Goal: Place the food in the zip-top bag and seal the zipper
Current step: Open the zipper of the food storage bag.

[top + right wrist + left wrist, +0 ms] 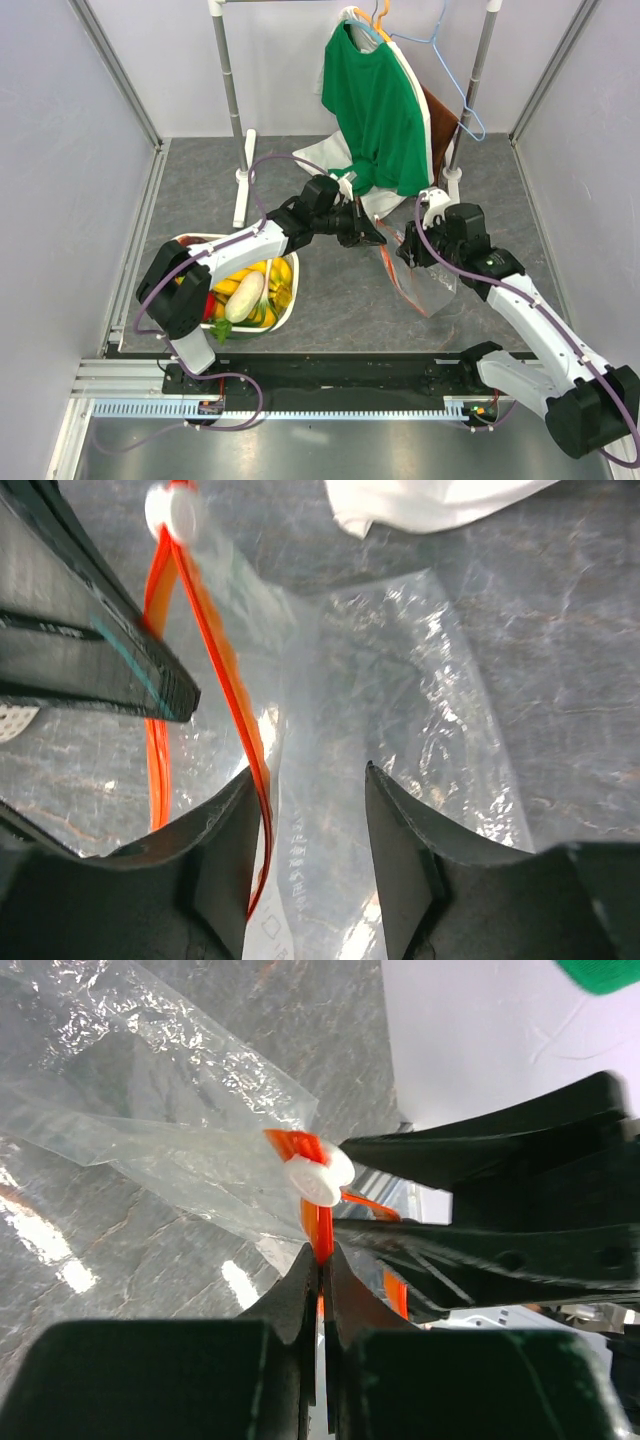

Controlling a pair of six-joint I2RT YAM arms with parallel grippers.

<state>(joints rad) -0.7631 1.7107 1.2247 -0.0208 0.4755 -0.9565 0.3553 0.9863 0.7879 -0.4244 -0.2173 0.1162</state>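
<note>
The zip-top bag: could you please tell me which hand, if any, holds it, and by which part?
The left hand pinches the zip-top bag by its zipper, beside the white slider. The right hand is open, holding nothing.

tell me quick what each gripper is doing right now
left gripper: closed, jaws pinching the zipper
right gripper: open, jaws apart over the zip-top bag, holding nothing

Grey stone-look table (200,190). Garment rack (229,85) at the far side, two uprights. Green shirt (375,105) hangs on it. Brown garment (441,120) behind it, mostly hidden, possibly a jacket. Blue wire hanger (455,90) to the right. White cloth (325,150) crumpled under the shirt. White lattice basket (283,318) near left.
</note>
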